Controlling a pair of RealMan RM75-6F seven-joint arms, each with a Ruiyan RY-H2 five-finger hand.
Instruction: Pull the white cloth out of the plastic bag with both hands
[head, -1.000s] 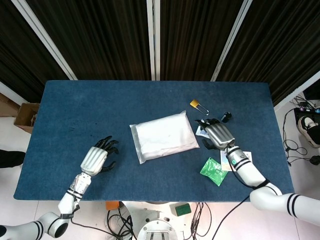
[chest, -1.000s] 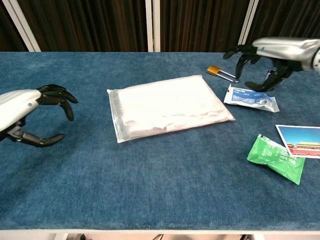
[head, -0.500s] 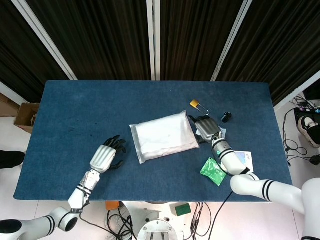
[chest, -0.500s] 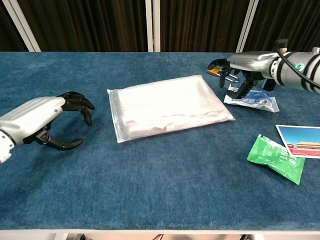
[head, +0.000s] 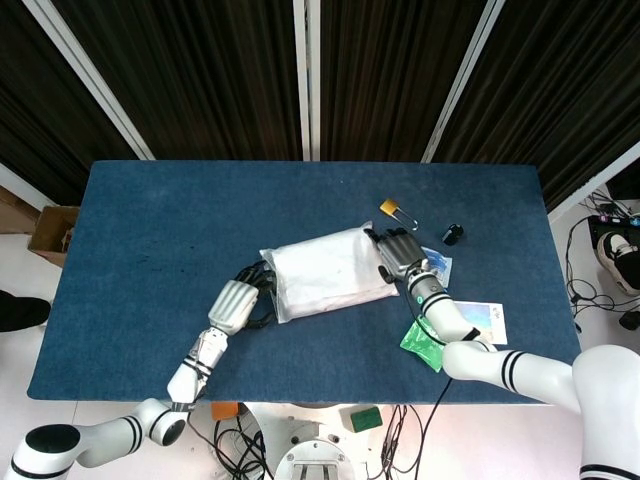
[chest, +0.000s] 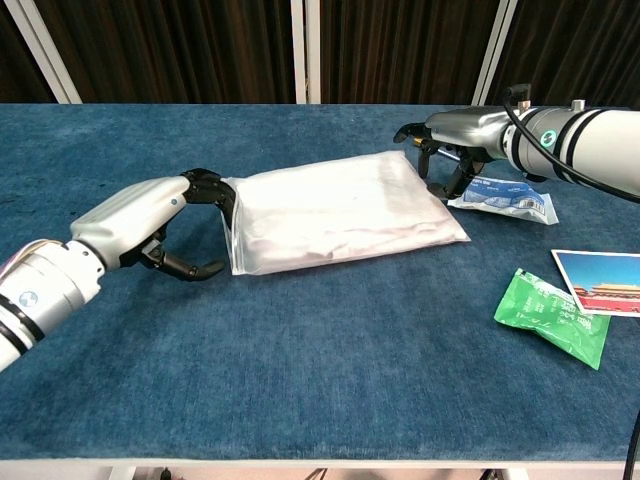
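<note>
Fingers, left hand (chest: 165, 225): spread and curved around the near-left edge of the plastic bag (chest: 335, 215); fingertips (chest: 222, 192) at the bag's corner, thumb low beside the edge; nothing visibly clamped.
Fingers, right hand (chest: 450, 135): curled over the bag's far-right corner, apparently touching; a firm grasp cannot be told.
White cloth (head: 325, 272): folded inside the bag, lying flat on the blue table (chest: 300, 380) between the two sets of fingers.
Risk, slip: smooth film would likely slide from fingertips unless both pinch firmly.
Risk, drag: pulling with one hand only would probably tow the whole bag.
Risk, clutter: padlock (head: 392, 209) and white sachet (chest: 505, 198) lie just beside the right fingers and could be knocked or snagged.
Unclear: the bag's open end; contact beneath both hands.
Cut off: the postcard (chest: 600, 280) at the chest view's right edge.
</note>
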